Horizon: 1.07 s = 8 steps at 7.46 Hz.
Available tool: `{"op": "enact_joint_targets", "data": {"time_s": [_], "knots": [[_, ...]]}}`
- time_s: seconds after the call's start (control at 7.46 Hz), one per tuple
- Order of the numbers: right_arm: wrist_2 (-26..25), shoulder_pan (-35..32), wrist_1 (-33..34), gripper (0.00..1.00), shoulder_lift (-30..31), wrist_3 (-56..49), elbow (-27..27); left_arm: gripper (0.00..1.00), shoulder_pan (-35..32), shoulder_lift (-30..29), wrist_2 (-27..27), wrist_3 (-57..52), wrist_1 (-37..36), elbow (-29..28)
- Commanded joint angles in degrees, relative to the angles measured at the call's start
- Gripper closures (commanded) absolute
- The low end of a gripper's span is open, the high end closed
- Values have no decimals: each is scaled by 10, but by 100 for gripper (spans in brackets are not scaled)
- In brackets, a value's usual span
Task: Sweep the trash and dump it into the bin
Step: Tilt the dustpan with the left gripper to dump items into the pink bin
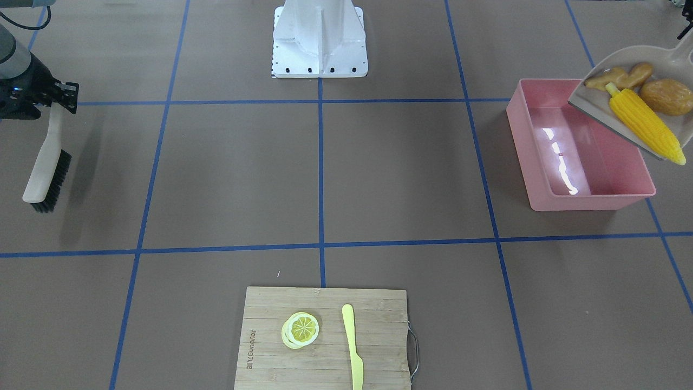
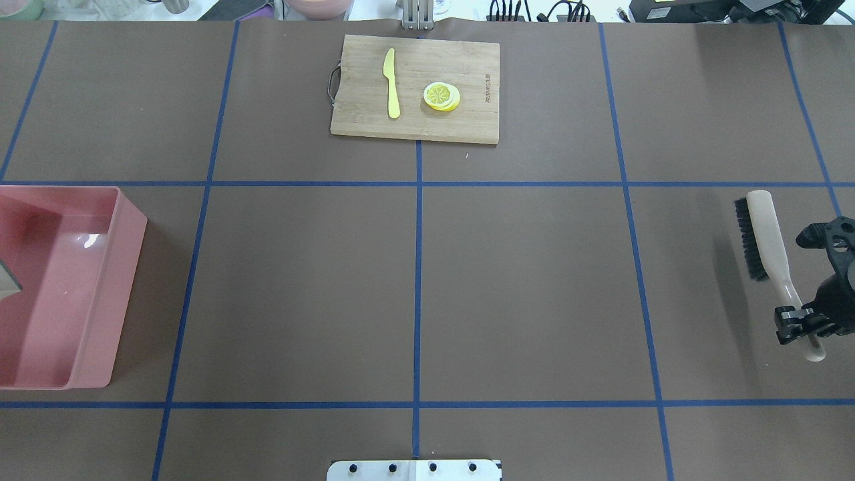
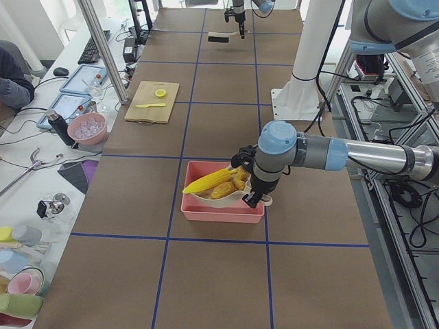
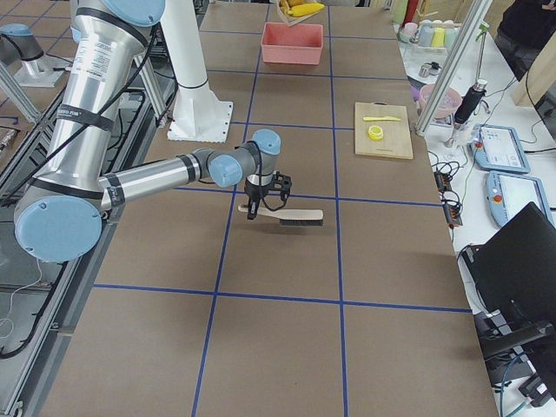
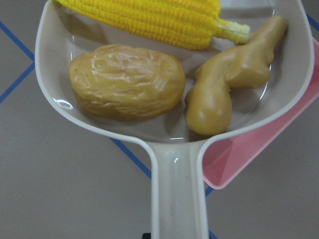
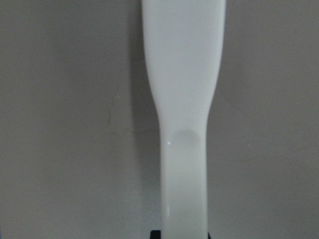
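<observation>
the dustpan [image 5: 178, 189] hung tilted above the pink bin [image 1: 590, 201] at the robot's left end of the desk [image 2: 521, 280], with its lip lower than its handle. all three pieces of trash lay in it: the corn cob [image 1: 645, 124] ran along the lip with its yellow tip poking past the edge, the potato [image 1: 667, 96] sat nearer the handle, and the ginger root [image 1: 622, 76] lay beside it, its thin end touching the cob's stalk. from the left wrist view only one corner of the bin showed under the pan, so the pan covered part of the bin rather than sitting square over it. the left claw [image 3: 252, 197] was at the handle's end (its fingers were out of sight, so i could not tell whether they were clamped).

well apart, at the right end, the right claw [image 2: 801, 319] was closed around the thin end of the brush [image 2: 765, 234], whose black bristles faced sideways toward the middle of the desk.

at the far edge, in the middle, lay a wooden cutting board [image 2: 467, 120] carrying a lemon slice [image 2: 441, 96] and a yellow plastic knife [image 2: 391, 83], side by side but not touching. the robot's white base [image 1: 319, 38] stood at the near edge.
</observation>
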<state>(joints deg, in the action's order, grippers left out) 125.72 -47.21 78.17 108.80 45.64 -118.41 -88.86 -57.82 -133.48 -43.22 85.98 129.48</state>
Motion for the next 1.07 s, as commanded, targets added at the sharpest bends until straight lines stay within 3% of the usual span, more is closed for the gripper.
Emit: {"op": "enact_joint_targets", "data": {"time_s": [0.0, 0.13, 0.4, 0.94], "knots": [[14, -3, -21, 100, 4, -31, 24, 84, 3, -29, 42, -63, -117, 25], [20, -5, -21, 100, 15, -54, 26, 84, 3, -54, 79, -79, -175, 40], [19, -10, -29, 100, 43, -67, 32, 84, 3, -106, 101, -103, -263, 44], [32, -11, -28, 100, 42, -54, 19, 84, 3, -125, 92, -120, -255, 55]]}}
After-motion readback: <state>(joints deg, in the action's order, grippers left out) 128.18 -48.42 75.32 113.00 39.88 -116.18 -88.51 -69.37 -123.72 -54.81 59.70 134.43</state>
